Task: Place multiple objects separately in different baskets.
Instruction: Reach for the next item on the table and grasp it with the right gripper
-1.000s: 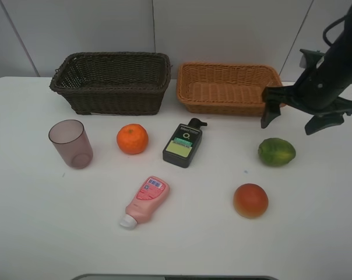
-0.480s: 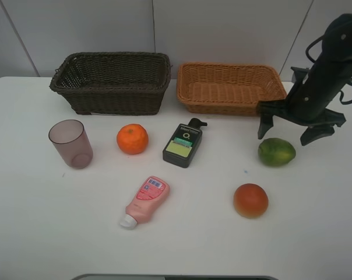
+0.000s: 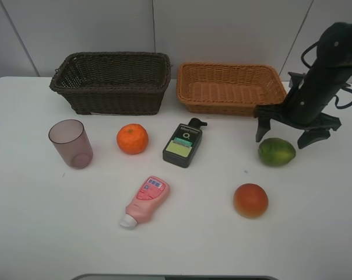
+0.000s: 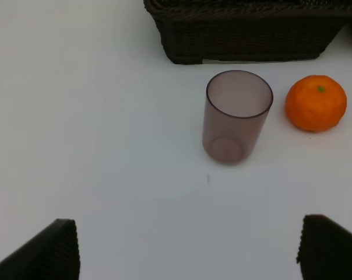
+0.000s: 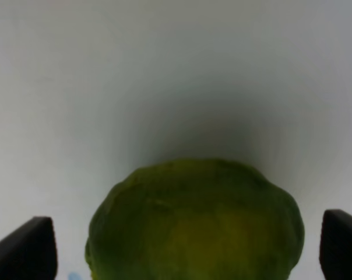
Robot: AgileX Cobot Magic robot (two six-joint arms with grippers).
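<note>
Green lime-like fruit [image 3: 276, 151] lying on the white table [image 3: 316, 233] near the tan basket [image 3: 228, 87]. The right end effector [image 3: 284, 135] hangs over it, fingers spread wide and clear of the fruit. The left end effector [image 4: 187, 251] is likewise spread, facing the purple cup [image 4: 234, 116].

Nothing you can read in these views.
You'll find white print above a yellow-green patch on the bottle [image 3: 183, 144] at centre frame, and small blue-and-white panels on the pink tube [image 3: 145, 200] below it, left of centre; both are too small to make out.
</note>
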